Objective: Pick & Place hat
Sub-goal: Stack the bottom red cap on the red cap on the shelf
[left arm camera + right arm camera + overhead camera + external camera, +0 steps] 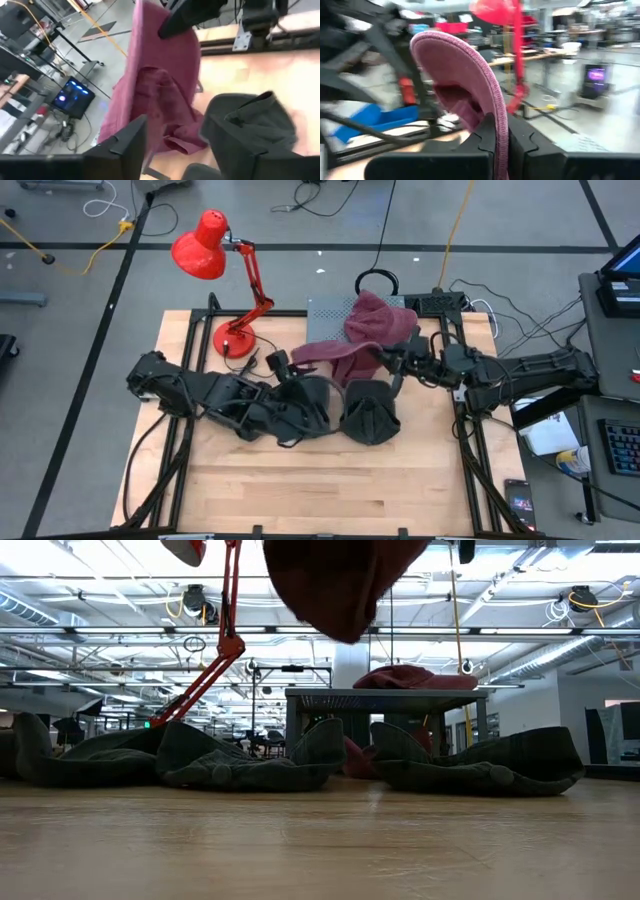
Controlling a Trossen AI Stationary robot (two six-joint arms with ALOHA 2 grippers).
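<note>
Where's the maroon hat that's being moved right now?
In the high view the maroon hat hangs mid-table, pinched by the right gripper, above the dark hats and in front of the grey stand. The left gripper sits open beside it.

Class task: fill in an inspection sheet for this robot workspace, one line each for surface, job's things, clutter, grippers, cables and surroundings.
Surface: wooden table, bare across its front.
Job's things: maroon hat held up off the table between the arms; dark grey hats lying mid-table; another maroon hat on the grey stand at the back.
Clutter: red desk lamp at the back left corner.
Grippers: right gripper shut on the maroon hat's ribbed edge; left gripper open, its fingers either side of the hanging cloth.
Cables: black cables trailing off the right side; yellow cable on the floor behind.
Surroundings: open workshop floor, desk with a keyboard on the right; no people seen.
</note>
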